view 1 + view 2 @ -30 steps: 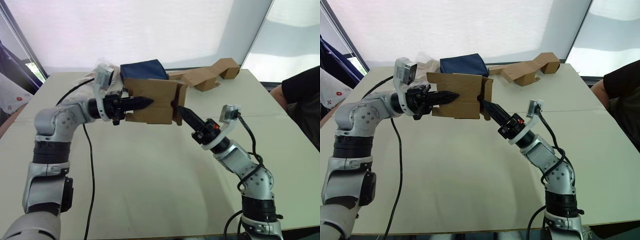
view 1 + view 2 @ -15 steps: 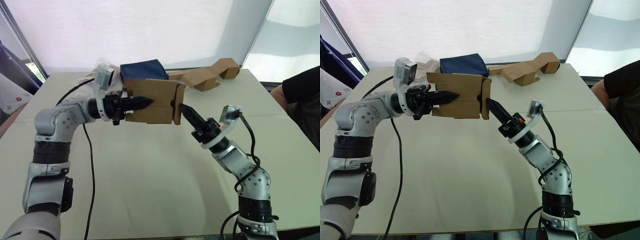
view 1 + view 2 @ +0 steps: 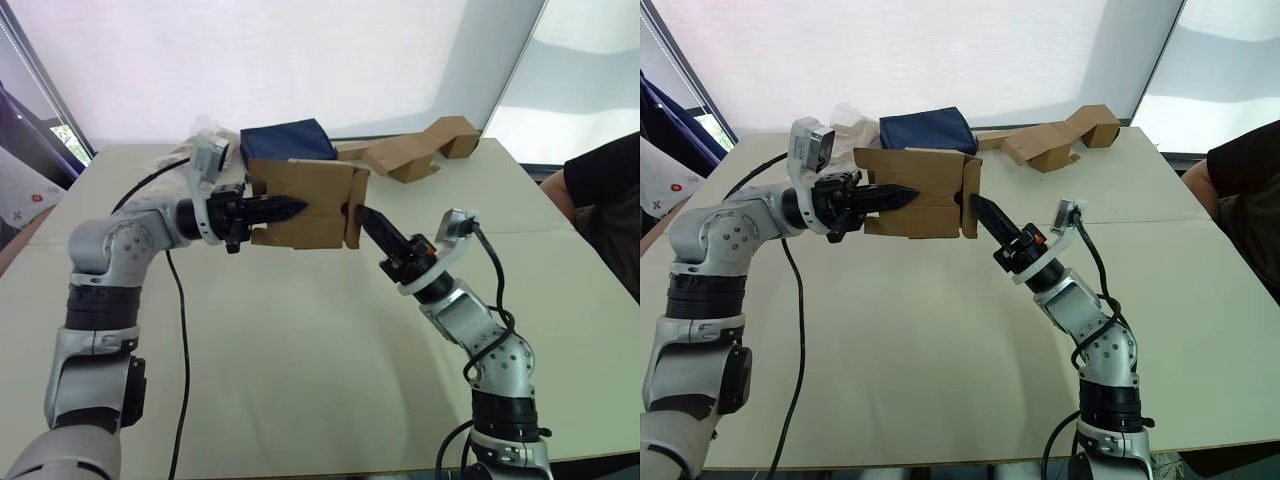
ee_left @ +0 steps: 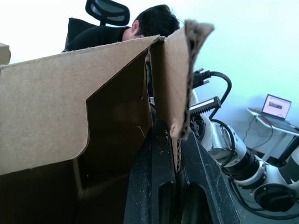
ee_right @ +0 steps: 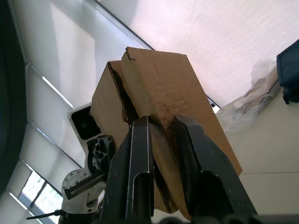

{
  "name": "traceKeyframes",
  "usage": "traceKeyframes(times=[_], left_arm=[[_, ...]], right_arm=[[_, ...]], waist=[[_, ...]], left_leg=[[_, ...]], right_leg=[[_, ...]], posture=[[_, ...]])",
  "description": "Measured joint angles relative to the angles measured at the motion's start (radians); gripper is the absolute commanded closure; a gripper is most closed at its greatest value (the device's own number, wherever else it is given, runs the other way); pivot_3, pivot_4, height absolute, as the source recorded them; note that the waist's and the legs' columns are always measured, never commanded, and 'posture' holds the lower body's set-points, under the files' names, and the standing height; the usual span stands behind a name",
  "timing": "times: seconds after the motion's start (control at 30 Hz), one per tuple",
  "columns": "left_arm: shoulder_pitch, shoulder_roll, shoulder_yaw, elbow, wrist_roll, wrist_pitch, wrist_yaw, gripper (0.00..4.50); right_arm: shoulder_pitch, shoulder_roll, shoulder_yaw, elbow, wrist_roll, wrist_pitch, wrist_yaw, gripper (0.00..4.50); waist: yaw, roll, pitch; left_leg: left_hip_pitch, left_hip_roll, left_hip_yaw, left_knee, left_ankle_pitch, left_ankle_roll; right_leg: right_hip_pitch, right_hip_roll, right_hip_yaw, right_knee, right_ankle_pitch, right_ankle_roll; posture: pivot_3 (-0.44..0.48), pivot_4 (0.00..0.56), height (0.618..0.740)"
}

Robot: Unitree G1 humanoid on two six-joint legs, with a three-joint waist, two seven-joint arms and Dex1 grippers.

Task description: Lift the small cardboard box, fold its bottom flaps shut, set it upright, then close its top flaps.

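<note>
Silver-grey jointed arms with black bands, black tapered fingers (image 3: 992, 221), a small white wrist camera (image 3: 456, 224) and loose black cables (image 3: 181, 330)

The left arm reaches forward from eight o'clock, elbow bent, its hand (image 3: 288, 207) level and pointing toward three, fingers clamped on a wall of the small cardboard box (image 3: 305, 203). The right arm rises from five o'clock, its hand (image 3: 366, 218) angled toward ten, fingers slightly parted against the box's end.
</note>
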Motion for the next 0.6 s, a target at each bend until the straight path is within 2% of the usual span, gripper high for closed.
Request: traceKeyframes(times=[0.6], left_arm=[[0.007, -0.009, -0.001, 0.000, 0.003, -0.007, 0.020, 4.50]], right_arm=[[-0.005, 0.032, 0.017, -0.004, 0.004, -0.003, -0.027, 3.73]], waist=[[0.000, 0.000, 0.000]], left_leg=[[0.000, 0.000, 0.000, 0.000, 0.000, 0.000]], right_leg=[[0.000, 0.000, 0.000, 0.000, 0.000, 0.000]], posture=[[0.000, 0.150, 0.740]])
